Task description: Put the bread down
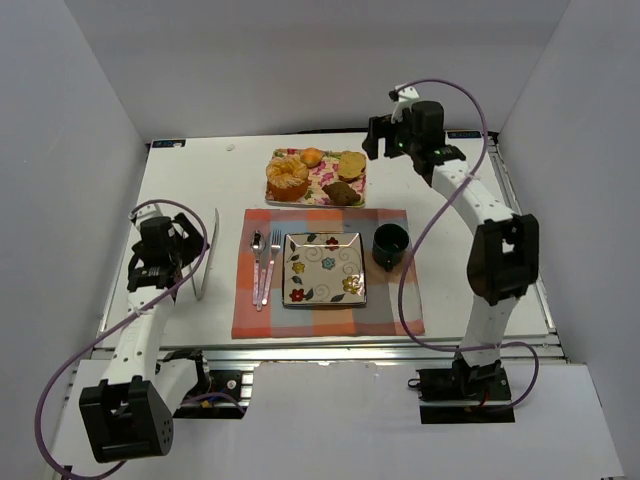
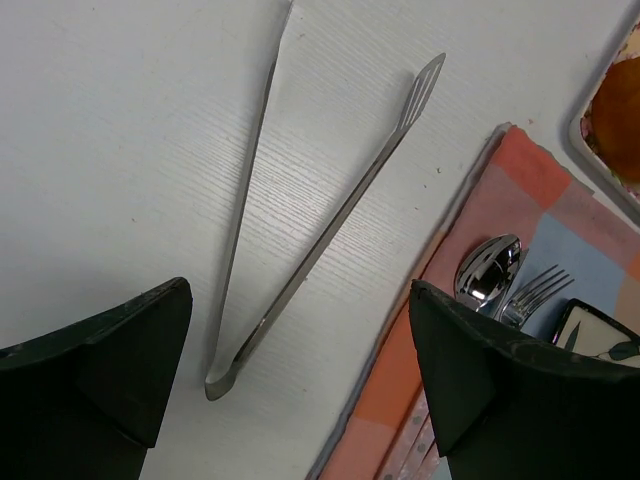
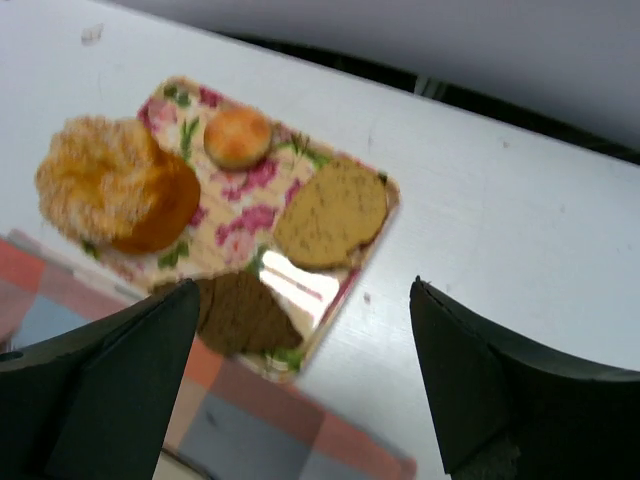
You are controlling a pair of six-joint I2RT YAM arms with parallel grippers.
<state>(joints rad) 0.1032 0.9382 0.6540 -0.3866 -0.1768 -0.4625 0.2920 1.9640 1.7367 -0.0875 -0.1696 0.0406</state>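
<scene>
Nearest the top camera, both arm bases sit at the table's near edge; neither arm carries anything.

Left gripper [image 2: 300, 370]: jaws spread wide, nothing between them. It hangs over the bare white table [image 1: 180, 190], directly above the hinge end of the metal tongs [image 2: 300, 260], which lie flat and untouched just left of the checked placemat [image 1: 395, 300].

Right gripper [image 3: 300, 385]: jaws likewise released and empty. It is held high near the far right of the table, its wrist camera looking down on the floral tray [image 3: 375, 180].

Position of the bread [image 3: 238, 137]: on the floral tray at the far side of the table, resting near the tray's far edge between the ring-shaped pastry [image 3: 115, 190] and a flat tan slice [image 3: 332, 215]. A dark brown muffin [image 3: 245, 310] occupies the tray's near corner.

Likely destination: the square flowered plate [image 1: 350, 245] at the centre of the placemat — it holds no food. A spoon [image 2: 487, 270] and fork [image 2: 535, 290] lie to its left; a dark mug [image 1: 390, 245] stands to its right.

Task status, as judged from this layout:
- Done: nothing. No tool is picked up, and the bread has not left the tray.
- Remaining: take up the tongs — the left arm appears positioned for this — then grasp the bread, carry it across to the plate and release it there.
</scene>
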